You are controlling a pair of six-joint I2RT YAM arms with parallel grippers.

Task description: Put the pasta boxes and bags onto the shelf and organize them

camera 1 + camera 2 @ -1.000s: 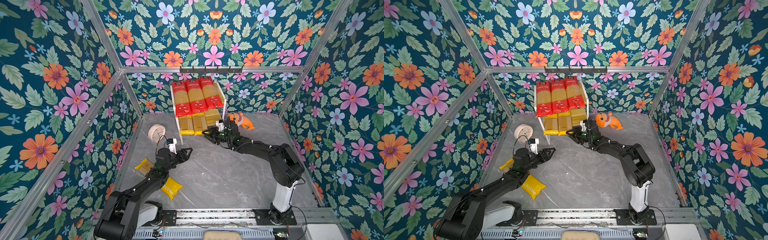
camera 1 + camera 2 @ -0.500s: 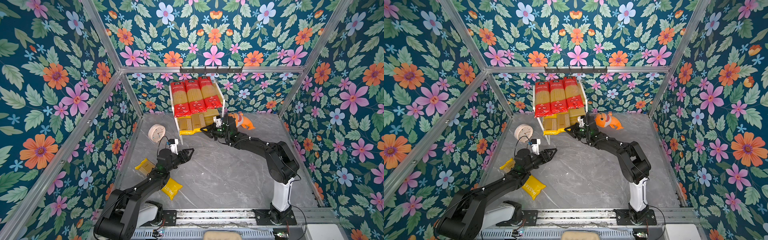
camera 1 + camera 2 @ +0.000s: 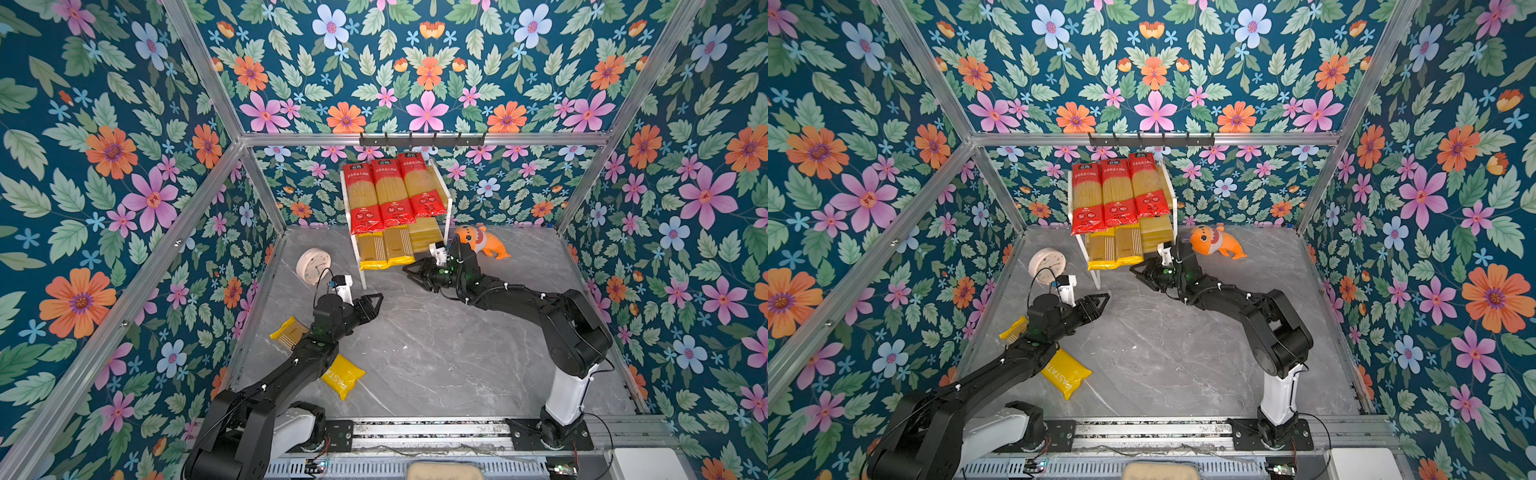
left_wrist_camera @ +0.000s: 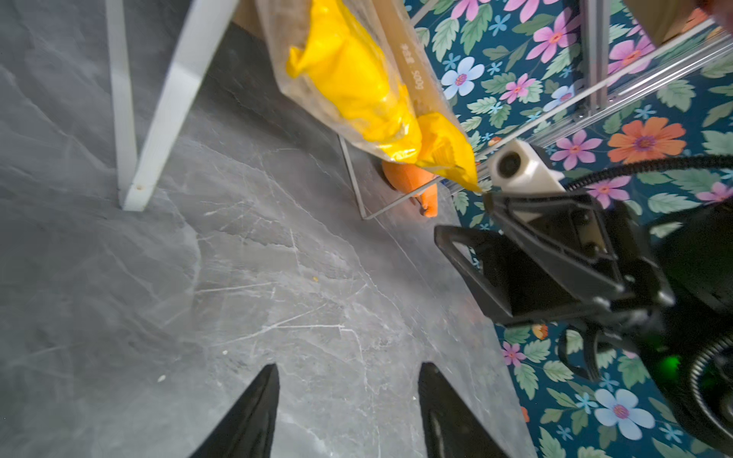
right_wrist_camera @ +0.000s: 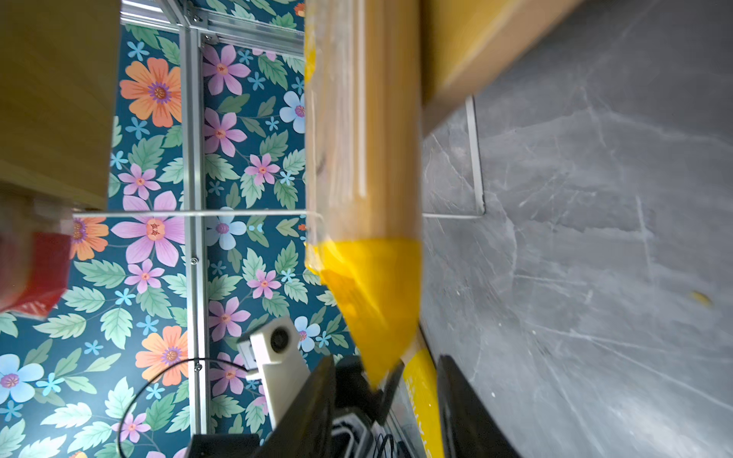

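Three red pasta packs (image 3: 392,191) lie side by side on the shelf's (image 3: 426,235) top tier. Two yellow packs (image 3: 386,249) rest on the lower tier, their ends sticking out in front. In both top views my right gripper (image 3: 410,273) (image 3: 1136,272) sits just in front of them. In the right wrist view it (image 5: 385,360) is open, and a yellow pack's end (image 5: 373,293) points between the fingers, untouched. A third yellow pack (image 3: 343,376) (image 3: 1065,374) lies on the floor, partly under my left arm. My left gripper (image 3: 376,305) (image 4: 349,366) hovers open and empty over bare floor.
A round pale clock (image 3: 312,266) leans left of the shelf. An orange fish toy (image 3: 482,241) lies to the shelf's right, behind my right wrist. A black hook rail (image 3: 422,139) hangs above the shelf. Flowered walls close in the grey marble floor (image 3: 436,353).
My right gripper went in to the lower tier, where a yellow pack lay tilted, then opened and drew back towards the front left. Both yellow packs now lie straight. The left arm barely moved.
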